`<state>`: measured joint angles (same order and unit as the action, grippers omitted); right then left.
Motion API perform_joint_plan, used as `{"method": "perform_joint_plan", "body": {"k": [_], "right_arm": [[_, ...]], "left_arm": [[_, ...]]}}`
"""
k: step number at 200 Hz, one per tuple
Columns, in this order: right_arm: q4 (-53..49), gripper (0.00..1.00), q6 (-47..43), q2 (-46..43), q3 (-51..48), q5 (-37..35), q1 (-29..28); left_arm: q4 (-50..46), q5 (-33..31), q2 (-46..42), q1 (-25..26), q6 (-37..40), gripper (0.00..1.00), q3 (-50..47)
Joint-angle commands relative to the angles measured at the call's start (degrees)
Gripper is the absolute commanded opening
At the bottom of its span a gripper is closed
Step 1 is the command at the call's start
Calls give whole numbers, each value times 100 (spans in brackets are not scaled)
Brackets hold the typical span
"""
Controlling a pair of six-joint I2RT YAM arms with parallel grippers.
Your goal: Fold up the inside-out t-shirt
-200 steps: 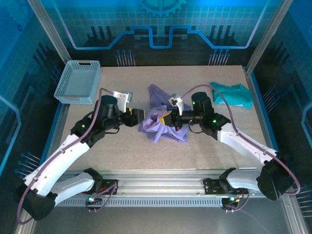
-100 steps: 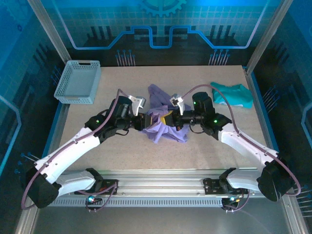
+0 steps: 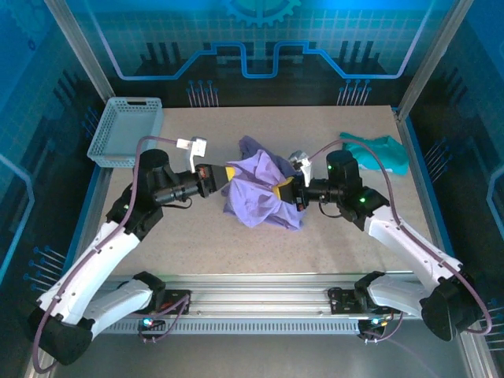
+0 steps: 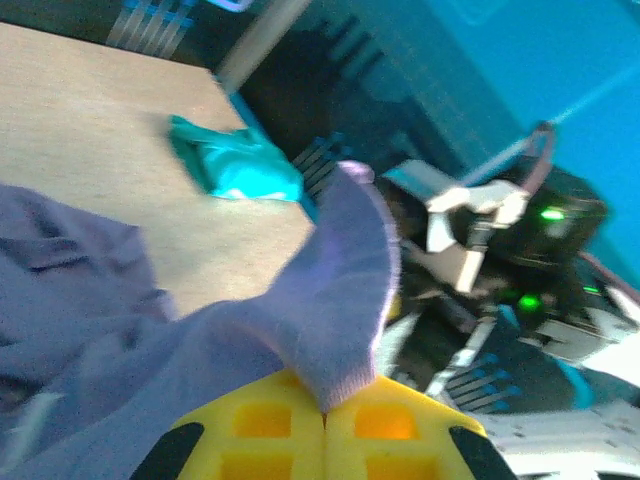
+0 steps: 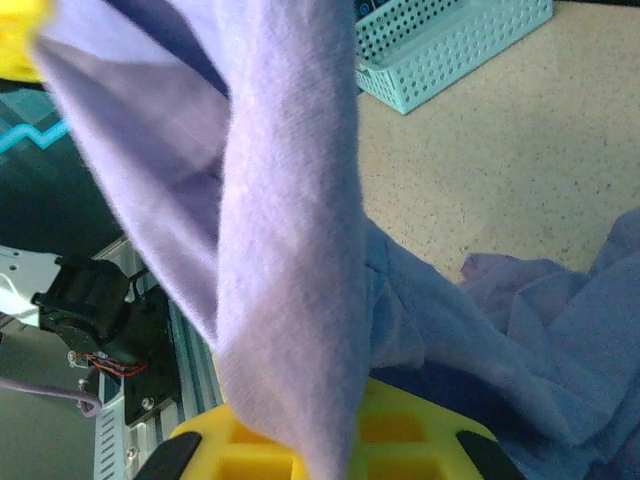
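The lavender t-shirt (image 3: pixel 256 197) hangs bunched over the middle of the counter (image 3: pixel 197 236). The left tool (image 3: pixel 227 173) and the right tool (image 3: pixel 281 189) each pinch a thin fold of it. Pulling apart too hard may slide the soft fabric out.

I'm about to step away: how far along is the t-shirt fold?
Done: a grip on each side, the left gripper and right gripper both shut on the t-shirt. In hand: cloth stretched between them, the rest bunched on the table. Left: spreading it flat and every fold.
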<state>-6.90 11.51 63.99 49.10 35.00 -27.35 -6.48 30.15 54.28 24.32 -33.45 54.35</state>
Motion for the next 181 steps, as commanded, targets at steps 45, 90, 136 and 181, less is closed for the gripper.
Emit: {"method": "perform_joint_plan", "body": {"k": [45, 90, 136, 181], "right_arm": [[1299, 9, 882, 12, -200, 604, -57], [1963, 2, 1075, -160, -385, 1077, -67], [1861, 0, 885, -158, -394, 1079, -107], [1568, 0, 634, -62, -336, 993, -120]], "left_arm": [[423, 690, 78, -23, -214, 0, -179], [-1722, -1651, 570, -26, 520, 12, 435], [-1839, -1782, 738, -25, 710, 43, 574], [-1144, -1593, -28, 247, 1021, 58, 192]]}}
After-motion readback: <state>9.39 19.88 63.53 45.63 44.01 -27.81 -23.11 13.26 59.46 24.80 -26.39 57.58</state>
